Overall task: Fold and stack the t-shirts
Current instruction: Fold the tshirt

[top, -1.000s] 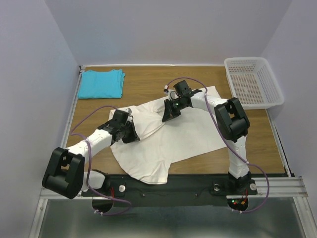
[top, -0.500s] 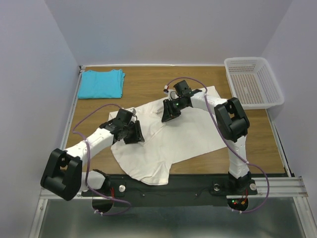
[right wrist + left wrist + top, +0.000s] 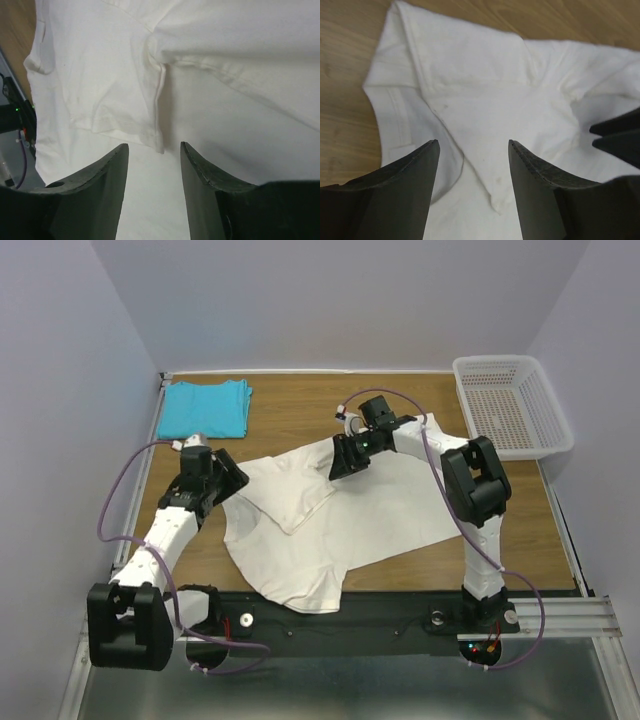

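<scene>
A cream t-shirt (image 3: 380,510) lies spread across the middle of the table, its left sleeve part folded inward as a pointed flap (image 3: 290,495). A turquoise t-shirt (image 3: 205,408) lies folded at the back left corner. My left gripper (image 3: 230,482) hovers at the cream shirt's left edge, open and holding nothing. In the left wrist view the left gripper (image 3: 474,145) points at the cream shirt (image 3: 485,85). My right gripper (image 3: 343,462) is over the shirt's upper middle, open and empty. In the right wrist view the right gripper (image 3: 154,147) is above a folded hem (image 3: 159,100).
A white perforated basket (image 3: 510,405) stands at the back right corner. Bare wooden table (image 3: 300,405) shows behind the cream shirt. Walls close in on the left, back and right. The cream shirt's lower edge hangs over the black rail (image 3: 400,610) at the front.
Both grippers went from shut to open and let go of the cream shirt. The left arm drew back to the left, off the shirt. The folded flap now lies flat.
</scene>
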{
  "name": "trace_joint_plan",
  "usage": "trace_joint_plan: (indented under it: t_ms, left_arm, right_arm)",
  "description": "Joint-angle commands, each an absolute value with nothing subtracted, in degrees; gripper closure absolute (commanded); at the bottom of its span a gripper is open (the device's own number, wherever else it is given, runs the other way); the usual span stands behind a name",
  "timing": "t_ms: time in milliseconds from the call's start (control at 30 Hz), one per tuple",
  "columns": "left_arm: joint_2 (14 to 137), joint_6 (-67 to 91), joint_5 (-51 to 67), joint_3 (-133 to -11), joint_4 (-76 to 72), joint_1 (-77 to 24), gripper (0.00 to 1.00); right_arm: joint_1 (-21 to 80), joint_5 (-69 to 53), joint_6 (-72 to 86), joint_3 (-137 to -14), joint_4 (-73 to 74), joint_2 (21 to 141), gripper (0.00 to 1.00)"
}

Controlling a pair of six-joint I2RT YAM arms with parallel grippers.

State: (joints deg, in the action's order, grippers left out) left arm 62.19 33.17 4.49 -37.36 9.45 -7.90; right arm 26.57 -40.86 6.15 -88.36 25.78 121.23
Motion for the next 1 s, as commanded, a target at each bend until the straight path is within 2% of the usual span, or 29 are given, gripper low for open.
trace_joint_plan:
  t_ms: [0,167,367,667,767,967]
  left_arm:
    - [64.2,32.8,6.4,-36.9,-2.8,-1.6,0.32]
    - [75.3,30.4,10.4,-42.2,-5.3,3.9,0.37]
    - [85.4,28.6,13.5,-46.9,-6.2,4.7,0.43]
    - [90.7,27.1,12.5,-50.5,-5.9,5.4,0.44]
    - [91.1,26.4,12.7,-51.0,-5.8,5.6,0.48]
    - [93.2,25.7,13.8,-51.4,-5.5,5.9,0.50]
  right_arm:
    - [22.6,-48.3,1.6,-91.5,25.9,116.6,0.48]
    - [17.0,-51.2,-3.2,-91.0,25.9,112.8,0.48]
    - [9.5,-52.4,-5.3,-90.7,25.8,109.9,0.48]
    - [0.8,-46.1,-8.0,-88.7,25.9,107.8,0.48]
    - [-1.7,-42.9,-9.0,-88.1,25.9,108.0,0.48]
    - [-3.3,-39.9,-10.6,-86.1,26.1,107.5,0.48]
